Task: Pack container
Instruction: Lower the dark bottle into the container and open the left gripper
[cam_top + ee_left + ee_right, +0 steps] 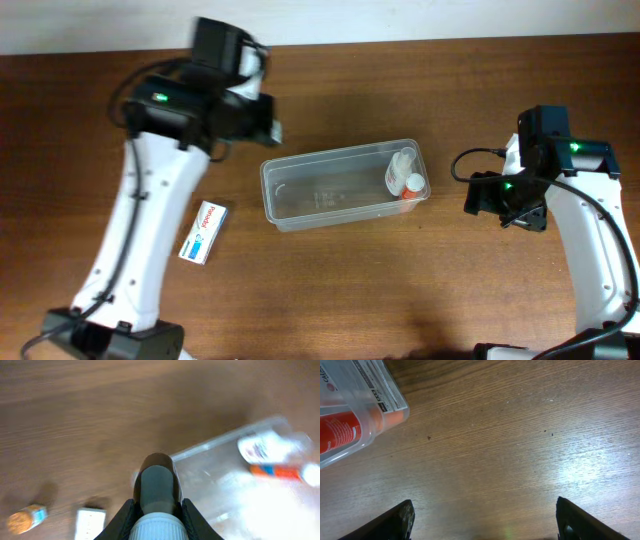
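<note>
One clear, rimmed container [320, 196] holds a bottle [399, 168] and tube [411, 186].

A brown wooden table [400, 300] carried a clear plastic container [310, 195] near its centre, a small white-and-blue box [203, 232] lying flat well to its left, and a small, blurred bottle [26, 518] near that box.

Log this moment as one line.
left jaws: shut on dark bottle | right jaws: open, empty | container: white bottle, tube inside | box: outside
</note>
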